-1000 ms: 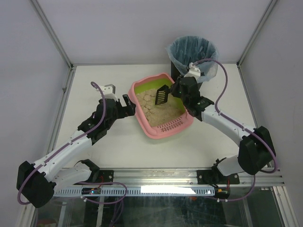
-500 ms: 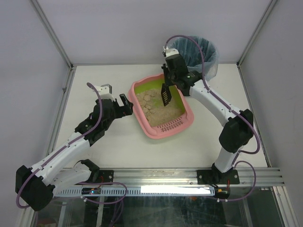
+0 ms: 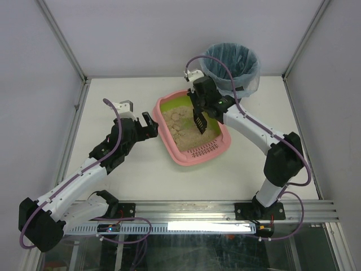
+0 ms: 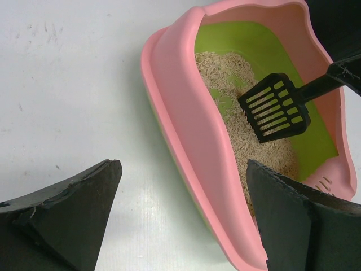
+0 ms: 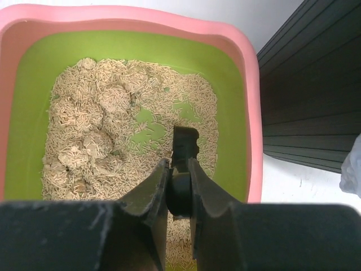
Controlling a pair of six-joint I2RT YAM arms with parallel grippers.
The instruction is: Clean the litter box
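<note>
The pink litter box with green lining, beige litter and a slotted grille at its near end sits mid-table; it also shows in the left wrist view and the right wrist view. Several clumps lie in the litter. My right gripper is shut on the handle of a black slotted scoop, held above the litter; the scoop also shows in the left wrist view and its handle in the right wrist view. My left gripper is open and empty, its jaws held above the table just left of the box's left rim.
A black bin with a blue bag stands at the back right, just behind the litter box; its ribbed side shows in the right wrist view. Metal frame posts run along the table's edges. White tabletop lies left of the box.
My right arm swung from the bin side to the left and back over the litter box, carrying the scoop. My left gripper has barely moved.
</note>
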